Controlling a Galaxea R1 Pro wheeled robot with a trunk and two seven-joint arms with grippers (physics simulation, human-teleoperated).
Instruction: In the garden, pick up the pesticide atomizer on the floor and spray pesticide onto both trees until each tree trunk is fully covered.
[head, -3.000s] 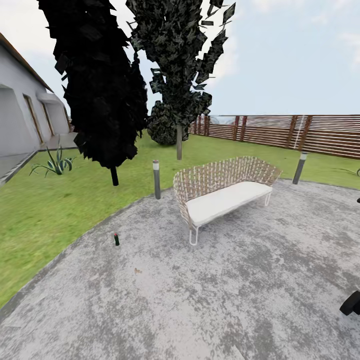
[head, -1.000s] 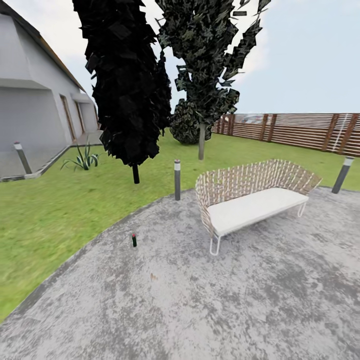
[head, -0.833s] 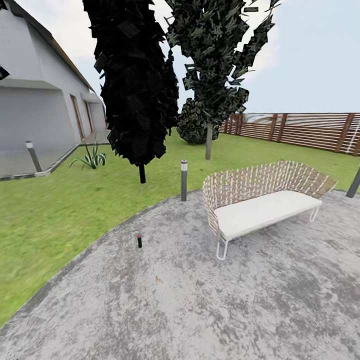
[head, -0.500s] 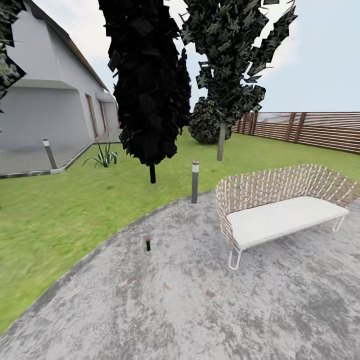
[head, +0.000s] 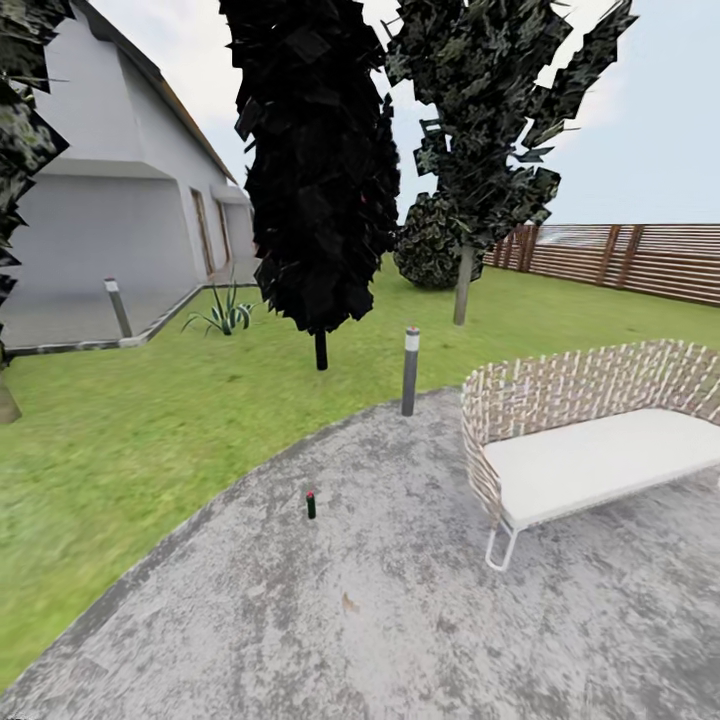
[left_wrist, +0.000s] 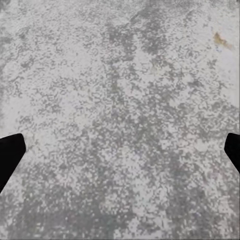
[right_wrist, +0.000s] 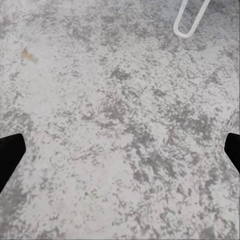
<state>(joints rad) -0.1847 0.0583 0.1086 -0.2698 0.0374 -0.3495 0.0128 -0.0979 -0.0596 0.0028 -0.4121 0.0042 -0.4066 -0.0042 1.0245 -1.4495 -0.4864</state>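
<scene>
Head view – pesticide atomizer (head: 311, 504): standing upright on the floor (head: 400, 620), close to its curved edge, well apart from the bench.
Head view – floor: grey speckled paving, curving against the lawn (head: 120, 440) of the garden.
Head view – bench (head: 590, 440): woven back, white seat, standing on the floor; its looped white leg is touching the paving.
Head view – bollard lamp (head: 410, 370): standing at the paving edge, between the atomizer and the bench, farther back.
Head view – black conifer (head: 315, 160): rising from the lawn behind the bollard lamp on a thin dark stem.
Head view – grey-green tree (head: 490, 130): standing farther back on a pale trunk, a round bush (head: 430, 245) just beside it.
Head view – fence (head: 630, 260): brown horizontal slats, closing the lawn behind the bench.
Head view – house (head: 100, 230): grey wall, a second bollard lamp (head: 118, 306) and a spiky plant (head: 225, 315) near it.
Left wrist view – left gripper (left_wrist: 120, 155): hanging over bare floor, fingers (left_wrist: 10, 155) spread wide, gripping nothing.
Left wrist view – fleck (left_wrist: 220, 40): small orange-brown mark lying on the paving ahead of the gripper.
Right wrist view – right gripper (right_wrist: 120, 155): hanging over bare floor, fingers (right_wrist: 10, 155) spread wide, gripping nothing.
Right wrist view – bench leg (right_wrist: 190, 20): white loop resting on the paving ahead of the gripper.
</scene>
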